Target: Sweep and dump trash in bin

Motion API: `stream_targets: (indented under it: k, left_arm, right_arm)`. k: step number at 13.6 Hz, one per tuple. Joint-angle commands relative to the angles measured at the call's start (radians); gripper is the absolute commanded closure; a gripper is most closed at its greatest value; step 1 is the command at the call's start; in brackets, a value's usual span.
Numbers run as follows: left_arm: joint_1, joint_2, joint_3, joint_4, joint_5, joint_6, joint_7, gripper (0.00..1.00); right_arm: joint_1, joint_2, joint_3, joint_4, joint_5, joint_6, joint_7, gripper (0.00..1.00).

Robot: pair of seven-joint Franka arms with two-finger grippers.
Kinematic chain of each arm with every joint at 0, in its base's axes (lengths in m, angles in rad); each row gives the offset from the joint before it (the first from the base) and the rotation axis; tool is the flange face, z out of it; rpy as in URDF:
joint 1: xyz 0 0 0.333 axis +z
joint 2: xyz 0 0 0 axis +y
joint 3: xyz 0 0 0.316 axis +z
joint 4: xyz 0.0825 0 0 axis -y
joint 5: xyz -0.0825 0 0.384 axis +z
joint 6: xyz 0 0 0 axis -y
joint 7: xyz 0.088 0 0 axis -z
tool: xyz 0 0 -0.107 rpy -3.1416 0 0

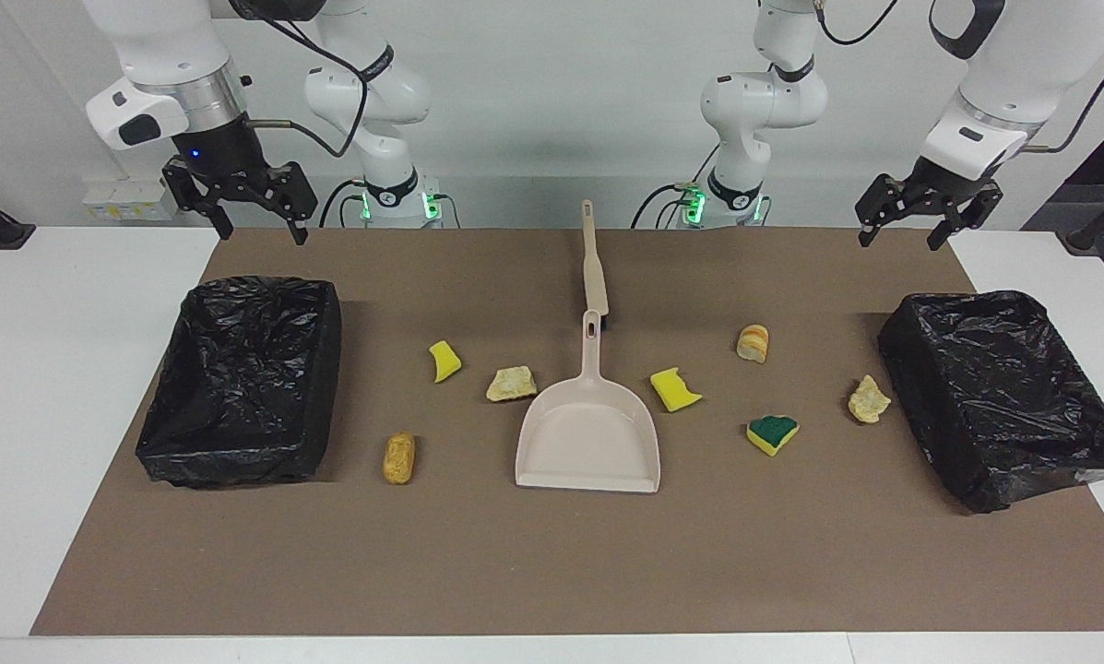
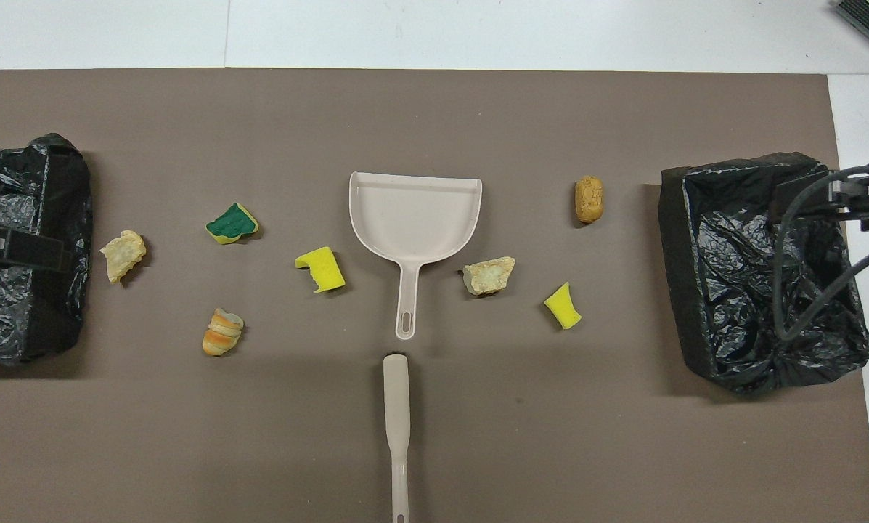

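1. My right gripper [image 1: 261, 231] hangs over the mat edge near the right arm's bin [image 1: 326, 369], jaws wide open, holding nothing.
2. Trash at that end, all on the mat: brown roll [image 1: 398, 458], small yellow sponge bit [image 1: 444, 361], and pale chunk [image 1: 512, 384] just beside the dustpan.
3. The dustpan [image 1: 588, 433] lies flat mid-table, mouth pointing away from me and handle toward me. The brush [image 1: 594, 267] lies in line with that handle, nearer to me, the ends almost touching.
4. My read: nothing is swept yet, so the first step is fetching tools. One claw takes the brush mid-handle and the other takes the pan handle, coming straight down so neither tool knocks the other.
5. Trash toward the left arm's end: notched yellow sponge [image 1: 674, 388], swirled roll [image 1: 753, 342], green-topped sponge [image 1: 773, 433], and crusty chunk [image 1: 869, 399] close to the left arm's bin [image 1: 920, 369].
6. My left gripper [image 1: 899, 240] hangs over the mat corner above that bin, open and empty.
7. Sweep short, low strokes. The light sponges will likely bounce.
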Motion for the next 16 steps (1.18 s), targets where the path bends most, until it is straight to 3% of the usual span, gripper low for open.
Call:
stream_targets:
  k: [1,11,16]
  left_arm:
    - [0.003,-0.003,-0.001,0.003,0.005,-0.004,0.012,0.0]
    - [-0.016,-0.011,-0.004,-0.008,0.002,-0.038,0.012,0.0]
    - [-0.105,-0.015,-0.004,-0.1,-0.013,0.028,-0.037,0.0]
  right_arm:
    - [-0.016,-0.005,0.01,-0.013,0.019,0.017,-0.022,0.0]
    - [-0.01,-0.005,0.01,-0.011,0.019,0.018,-0.01,0.0]
    - [-0.007,-0.005,0.01,-0.011,0.021,0.018,-0.01,0.0]
